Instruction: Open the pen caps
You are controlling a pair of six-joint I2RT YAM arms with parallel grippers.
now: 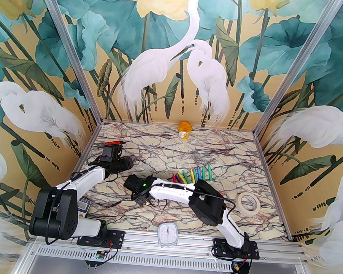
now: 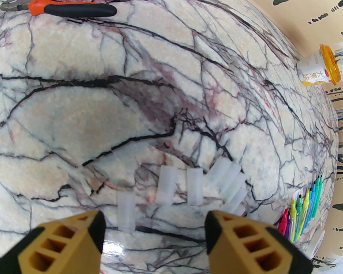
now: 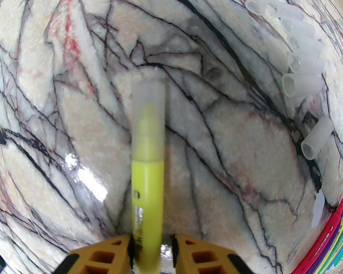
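My right claw (image 3: 152, 243) has its yellow fingers (image 3: 203, 257), moulded with hollow cells, close on both sides of a yellow pen (image 3: 148, 174). One pad touches the barrel and a thin gap shows at the other side, so I cannot tell if I really pinch it. The barrel is smooth, round plastic. Its pen cap (image 3: 149, 107), a frosted colourless tube, sits on the tip.

My left claw (image 2: 155, 232) is spread wide with nothing between the fingers. It hangs above the loose pen caps (image 2: 194, 186) (short hollow sleeves, milky and half transparent). They lie on their sides on the glossy table (image 1: 158, 150), which has dark marble veins.

The other pens (image 1: 193, 175) lie side by side like a fan, to the right of these caps, with bare tips. In the top view my right forearm covers their near ends.

Orange-handled pliers (image 2: 75, 8) lie at the far left. A white cup (image 1: 184, 129) with an orange lid stands at the back wall. A roll of tape (image 1: 248, 202) lies near the right edge.
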